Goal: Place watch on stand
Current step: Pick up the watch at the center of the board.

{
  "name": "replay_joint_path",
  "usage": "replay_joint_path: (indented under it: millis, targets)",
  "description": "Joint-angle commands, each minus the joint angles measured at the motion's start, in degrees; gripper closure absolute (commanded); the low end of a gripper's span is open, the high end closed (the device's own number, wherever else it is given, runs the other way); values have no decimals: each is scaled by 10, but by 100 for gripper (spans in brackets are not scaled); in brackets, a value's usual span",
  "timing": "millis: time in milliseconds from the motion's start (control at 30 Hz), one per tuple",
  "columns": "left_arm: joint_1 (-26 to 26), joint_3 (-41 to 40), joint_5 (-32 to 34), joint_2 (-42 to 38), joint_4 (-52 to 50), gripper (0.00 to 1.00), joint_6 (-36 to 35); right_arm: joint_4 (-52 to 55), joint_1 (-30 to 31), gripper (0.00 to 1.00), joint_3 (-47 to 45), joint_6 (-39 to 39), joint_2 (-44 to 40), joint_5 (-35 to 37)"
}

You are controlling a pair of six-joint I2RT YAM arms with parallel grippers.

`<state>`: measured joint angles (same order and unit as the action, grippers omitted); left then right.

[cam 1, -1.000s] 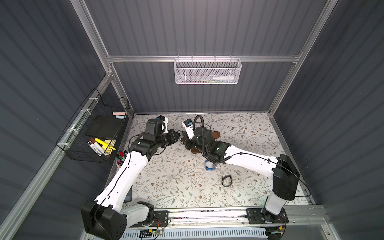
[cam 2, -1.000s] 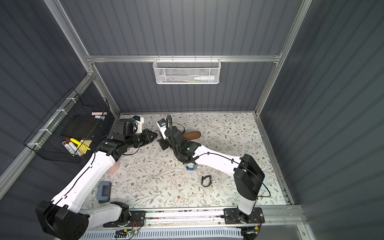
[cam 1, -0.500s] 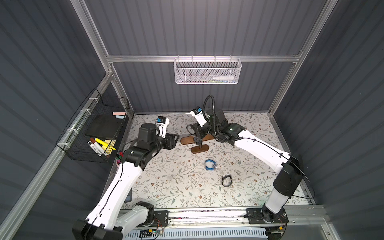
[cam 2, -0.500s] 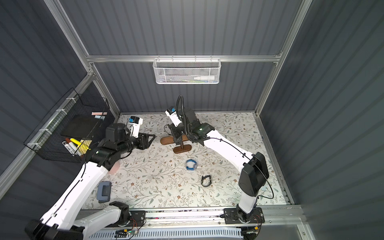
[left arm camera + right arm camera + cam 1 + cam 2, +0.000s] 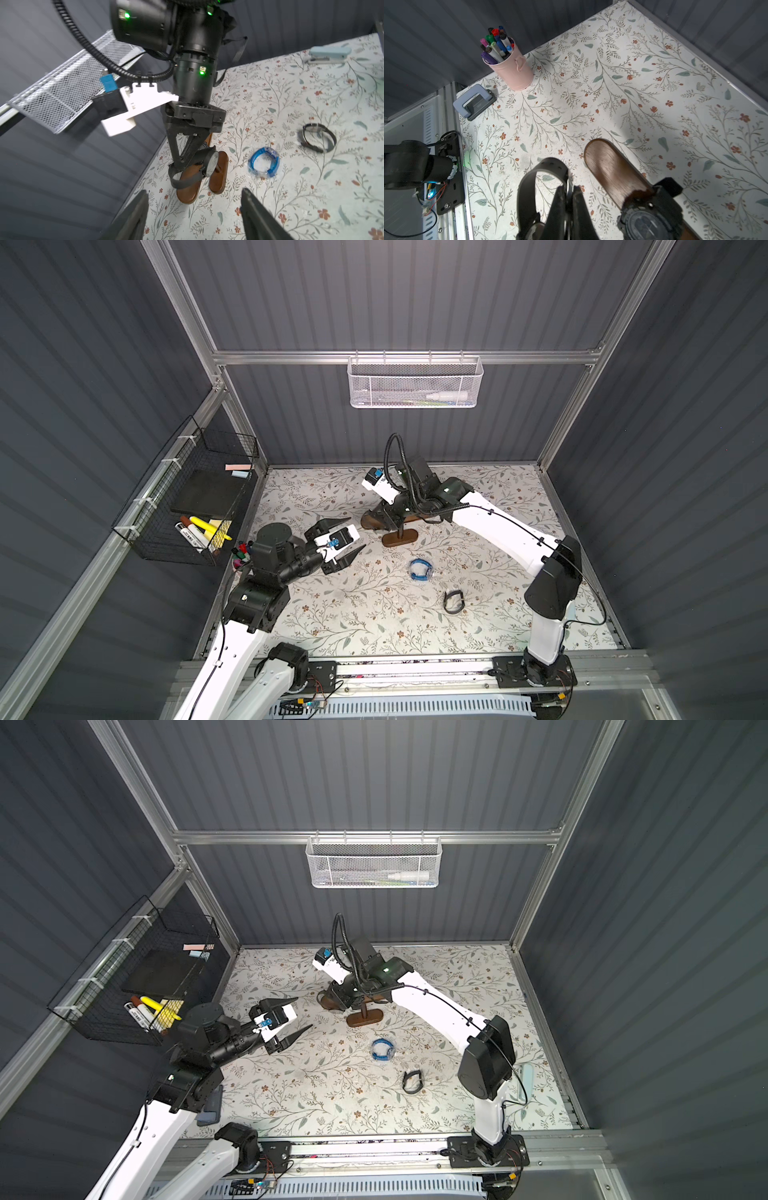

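**Watch point(image 5: 542, 168) pinched beside the stand point(image 5: 610, 170), grip half hidden**

The right gripper point(image 5: 568, 190) points down, its jaws nipped together on the dark strap near the buckle. In the right wrist view the strap loop hangs just beside the bar's rounded end, not around it, and the dial is cut off at the picture's edge. In the left wrist view the strap overlaps the bar end, and whether the two touch cannot be told.

In both top views the right arm's wrist covers the gripper only in part, and the held watch is hard to make out against it. Only the stand's oval base and a short piece of the bar show beneath it.

A second black watch point(image 5: 648, 222) sits around the bar farther in, partly cropped.

The left gripper point(image 5: 356, 533) hovers well apart from the stand, jaws spread wide with nothing between them.

On the floral table point(image 5: 374, 614) a blue band point(image 5: 420, 570) lies near the base. A loose black watch point(image 5: 453, 600) lies farther out.
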<state>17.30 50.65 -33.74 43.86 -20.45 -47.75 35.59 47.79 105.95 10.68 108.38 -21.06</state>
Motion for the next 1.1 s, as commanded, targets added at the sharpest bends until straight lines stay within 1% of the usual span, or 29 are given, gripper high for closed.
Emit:
replay_joint_path:
  millis: [0, 100, 200, 267, 367, 433, 600, 700, 933, 967, 1000, 1067]
  targets:
    - [5, 31, -32, 26, -72, 31, -125, 15, 11, 100, 31, 11, 1, 5]
    - [15, 36, -20, 37, -86, 31, -153, 26, 19, 100, 53, 15, 12, 17]
    - [42, 49, 17, 58, -123, 35, -179, 44, 24, 100, 87, 18, 30, 16]
    - [70, 43, 57, 58, -112, 36, -179, 52, 29, 100, 100, 22, 39, 20]
    - [99, 38, 94, 58, -96, 37, -176, 52, 34, 100, 106, 23, 44, 21]
    - [104, 37, 111, 62, -85, 39, -172, 51, 37, 100, 108, 22, 46, 23]
    - [106, 40, 137, 65, -63, 41, -170, 52, 40, 100, 104, 22, 47, 23]
    - [106, 51, 149, 87, -77, 46, -171, 53, 43, 100, 103, 25, 43, 23]
    - [106, 46, 149, 100, -48, 47, -155, 41, 51, 100, 78, 28, 23, 23]
    - [106, 45, 149, 99, -44, 47, -152, 41, 52, 100, 76, 29, 22, 44]
    - [106, 46, 150, 101, -43, 47, -151, 40, 53, 100, 74, 29, 20, 46]
    - [106, 50, 172, 109, -49, 47, -151, 39, 54, 100, 72, 30, 18, 46]
